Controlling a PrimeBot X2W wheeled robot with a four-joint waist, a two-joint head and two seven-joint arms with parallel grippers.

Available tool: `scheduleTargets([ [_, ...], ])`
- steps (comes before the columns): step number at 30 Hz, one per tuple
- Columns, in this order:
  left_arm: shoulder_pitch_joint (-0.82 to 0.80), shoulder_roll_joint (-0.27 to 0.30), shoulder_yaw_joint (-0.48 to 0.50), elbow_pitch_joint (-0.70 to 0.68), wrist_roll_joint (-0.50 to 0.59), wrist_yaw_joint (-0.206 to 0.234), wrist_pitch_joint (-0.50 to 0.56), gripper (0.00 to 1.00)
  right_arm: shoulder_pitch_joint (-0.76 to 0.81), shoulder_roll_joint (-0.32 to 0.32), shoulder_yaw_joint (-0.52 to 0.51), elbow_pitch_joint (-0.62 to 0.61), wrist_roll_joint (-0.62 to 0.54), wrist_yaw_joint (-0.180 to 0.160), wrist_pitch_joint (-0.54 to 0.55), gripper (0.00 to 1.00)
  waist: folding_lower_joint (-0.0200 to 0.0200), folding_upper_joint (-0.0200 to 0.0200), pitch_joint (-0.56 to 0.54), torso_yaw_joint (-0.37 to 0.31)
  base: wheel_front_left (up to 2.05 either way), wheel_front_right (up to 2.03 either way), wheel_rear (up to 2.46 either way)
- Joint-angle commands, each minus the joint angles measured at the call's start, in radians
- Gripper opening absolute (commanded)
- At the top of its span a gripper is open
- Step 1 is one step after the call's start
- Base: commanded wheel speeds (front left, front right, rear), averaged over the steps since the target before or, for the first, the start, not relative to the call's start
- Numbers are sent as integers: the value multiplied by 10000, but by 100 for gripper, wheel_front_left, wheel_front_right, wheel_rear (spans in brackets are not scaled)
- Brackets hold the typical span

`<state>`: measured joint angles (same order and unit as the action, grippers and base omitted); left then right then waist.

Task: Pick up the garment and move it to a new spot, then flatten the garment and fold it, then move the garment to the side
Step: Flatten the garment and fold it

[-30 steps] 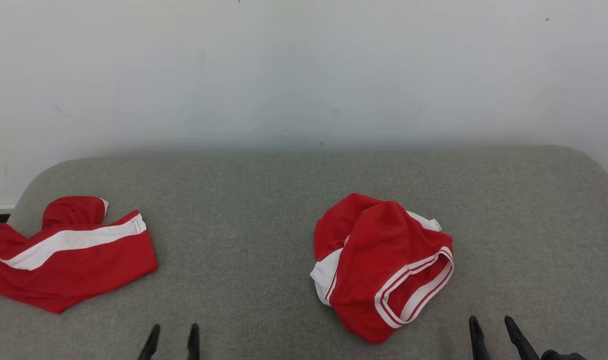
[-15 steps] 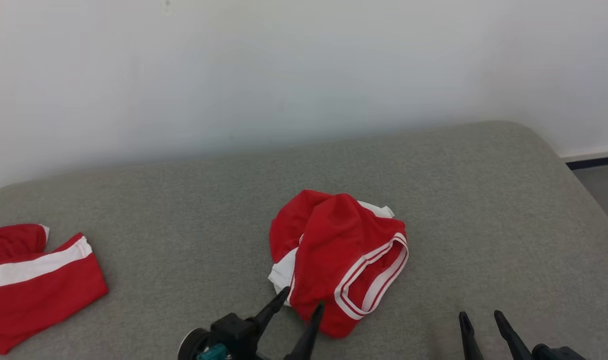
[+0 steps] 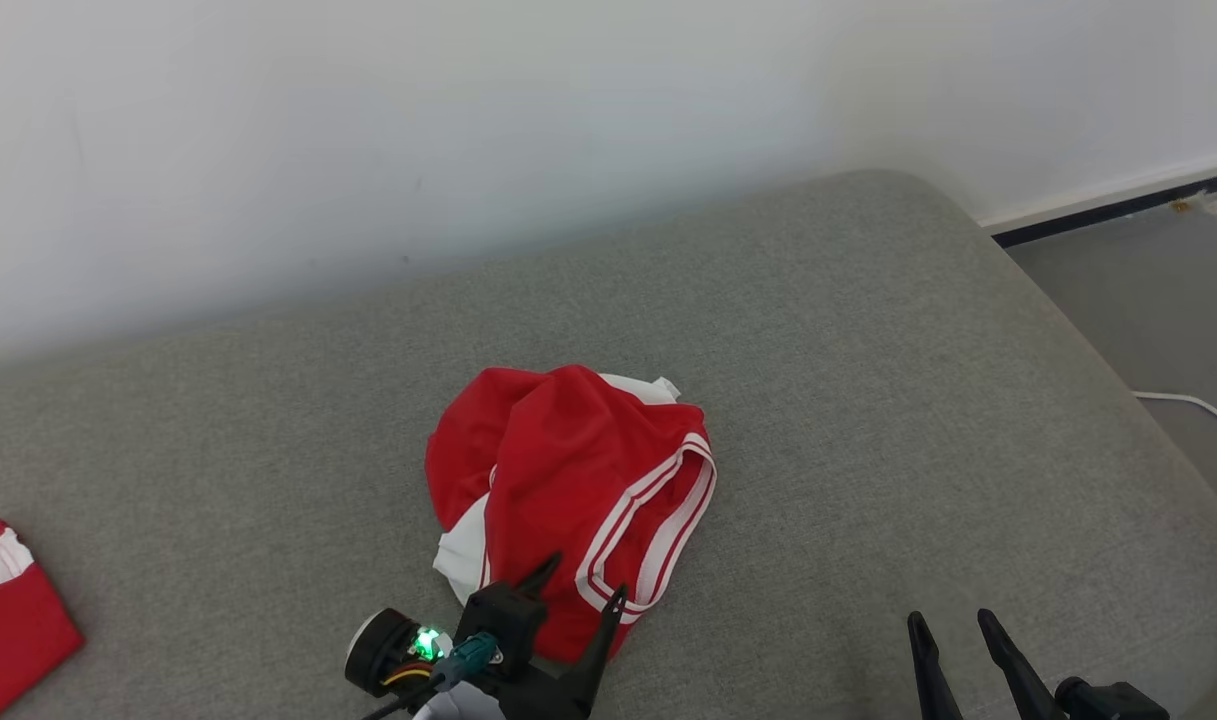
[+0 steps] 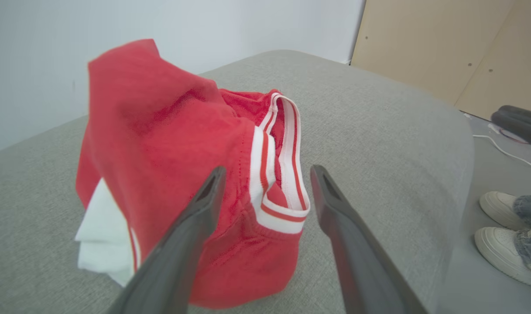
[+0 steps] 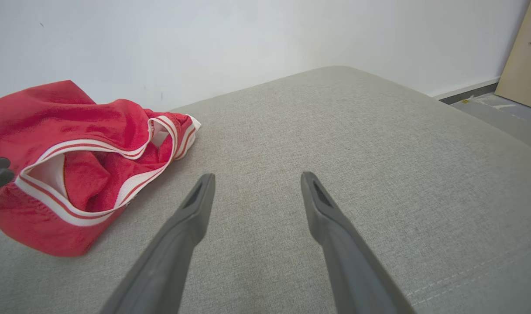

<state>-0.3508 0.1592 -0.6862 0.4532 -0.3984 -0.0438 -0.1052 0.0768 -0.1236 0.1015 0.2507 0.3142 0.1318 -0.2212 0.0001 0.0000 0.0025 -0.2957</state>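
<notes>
The garment (image 3: 568, 480) is a crumpled red piece with white trim and a white lining, lying in the middle of the grey cushion (image 3: 868, 400). My left gripper (image 3: 583, 583) is open right over the garment's near edge. In the left wrist view its two fingers straddle the striped white band of the garment (image 4: 173, 144). My right gripper (image 3: 953, 628) is open above bare cushion to the right of the garment. In the right wrist view the garment (image 5: 73, 144) lies off to the left of its fingers.
Another red and white piece (image 3: 13, 610) lies at the cushion's far left edge. The cushion ends at the right, with grey floor and a white cable (image 3: 1193, 405) beyond. A person's white shoes (image 4: 505, 231) stand on the floor. A white wall backs the cushion.
The head camera has turned right, so the whole scene has shifted left. My left gripper has come forward from the bottom edge to the garment's near edge. The right gripper has moved a little.
</notes>
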Motion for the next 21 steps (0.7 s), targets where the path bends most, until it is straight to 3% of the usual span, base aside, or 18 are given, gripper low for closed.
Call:
scheduleTargets([
  [1, -167, 98, -59, 189, 231, 89, -33, 100, -112, -1, 16, 23, 34, -22, -87, 100, -1, 0, 275, -279, 0, 0, 0],
  [8, -398, 281, -49, 1162, 678, 825, -72, 100, -172, 100, 53, 115, 75, -22, -164, 100, -1, 0, 393, -269, 0, 0, 0],
  [14, -558, 141, 12, 1628, 538, 884, -270, 100, -316, 156, 169, 213, 127, -22, -195, 100, -1, 0, 481, -158, 0, 0, 0],
  [15, -612, 79, 31, 1669, 475, 843, -319, 75, -327, 162, 175, 230, 132, -22, -209, 100, -1, 0, 492, -138, 0, 0, 0],
  [16, -675, 33, 36, 1733, 451, 824, -352, 36, -334, 160, 187, 242, 123, -22, -221, 100, -1, 0, 500, -119, 0, 0, 0],
  [17, -732, -17, 33, 1796, 418, 807, -398, 13, -340, 159, 201, 259, 125, -23, -229, 100, -1, 0, 502, -104, 0, 0, 0],
  [18, -793, -70, 27, 1879, 384, 766, -408, 0, -349, 158, 206, 275, 132, -22, -235, 100, -1, 0, 500, -93, 0, 0, 0],
  [21, -1046, -224, 16, 2057, 289, 620, -467, 0, -404, 135, 245, 311, 150, -22, -250, 100, -1, 0, 484, -80, 0, 0, 0],
])
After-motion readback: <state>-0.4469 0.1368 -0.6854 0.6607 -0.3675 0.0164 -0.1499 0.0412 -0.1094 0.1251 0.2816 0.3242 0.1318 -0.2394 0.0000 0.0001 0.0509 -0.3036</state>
